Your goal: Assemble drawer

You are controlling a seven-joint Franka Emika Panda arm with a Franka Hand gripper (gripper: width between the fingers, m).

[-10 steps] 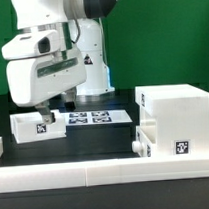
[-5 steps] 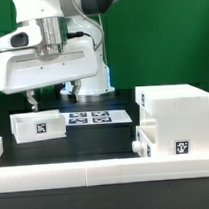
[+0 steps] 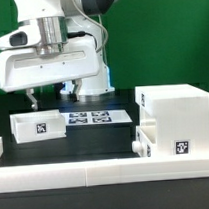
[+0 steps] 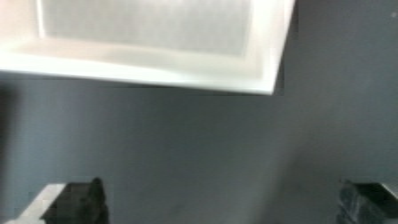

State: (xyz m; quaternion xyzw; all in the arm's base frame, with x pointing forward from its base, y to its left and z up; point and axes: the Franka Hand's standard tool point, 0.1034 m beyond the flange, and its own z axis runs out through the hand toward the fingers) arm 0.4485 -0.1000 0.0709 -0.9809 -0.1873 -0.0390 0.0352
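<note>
Reference: we read clock directions on the exterior view, from its centre.
Left tray: the left tray lies flat on the desk at 9 o'clock, tag toward the camera, well apart from the casing. Nothing crowds its walls, so we judge it reachable from above.
Hand: the hand hovers above the left tray at 10 o'clock and carries nothing. In the wrist view the hand has its fingertips spread wide, with only bare desk between them. A corner of the left tray lies ahead of them, not between them. We judge the jaws are spread to straddle a tray wall.
Marker board: the marker board lies flat near the centre, just beside the left tray.
Second tray: we take the small white part at 4 o'clock for the second tray. It sits at the casing's lower front corner; we cannot tell whether it touches.
Casing: the casing stands upright at 3 o'clock, tag low on its front face. We cannot tell which face is open.
Border rail: the border rail runs across 6 o'clock in front of all parts. We judge it serves as a stop.
Step in hand: approach to the left tray; no grasp made yet.
Next move: we would centre over one tray wall, descend, then close.
Risk: a thin wall may slip or tilt the tray.
</note>
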